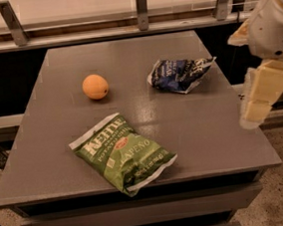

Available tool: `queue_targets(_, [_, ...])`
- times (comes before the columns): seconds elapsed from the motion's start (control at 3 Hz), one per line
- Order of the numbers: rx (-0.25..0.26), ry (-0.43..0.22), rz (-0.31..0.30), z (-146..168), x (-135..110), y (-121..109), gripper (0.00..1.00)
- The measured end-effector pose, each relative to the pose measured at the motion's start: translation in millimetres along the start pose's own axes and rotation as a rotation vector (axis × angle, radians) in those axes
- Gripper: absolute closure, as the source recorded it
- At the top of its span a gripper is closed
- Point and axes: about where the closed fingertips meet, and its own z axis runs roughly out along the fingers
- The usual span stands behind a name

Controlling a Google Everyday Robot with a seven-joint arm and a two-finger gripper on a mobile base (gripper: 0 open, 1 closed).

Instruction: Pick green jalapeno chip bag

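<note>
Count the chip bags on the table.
2: the green jalapeno chip bag at front left, the dark blue chip bag at back right. Gripper hangs beyond the table's right edge.

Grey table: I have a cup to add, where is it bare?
Far strip behind the round orange and crumpled dark blue chip bag; right side between the green glossy chip bag and the gripper beyond the table edge. Crowded between the three.

A rounded white arm housing (272,25), dotted with small dark vent holes, carries a blocky cream tool (261,96) at the edge of the tabletop (126,61).
</note>
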Motion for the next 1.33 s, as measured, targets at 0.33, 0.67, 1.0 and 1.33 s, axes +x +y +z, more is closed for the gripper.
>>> queue_targets(0.33, [-0.046, -0.034, -0.114, 18, -67, 26, 0.0])
queue_targets(0.67, [-0.067, -0.021, -0.226, 38, -122, 62, 0.0])
queue_targets(1.0, [-0.126, -0.002, -0.324, 64, -157, 98, 0.0])
queue_targets(1.33, [-0.172, 0.023, -0.384, 99, -186, 132, 0.01])
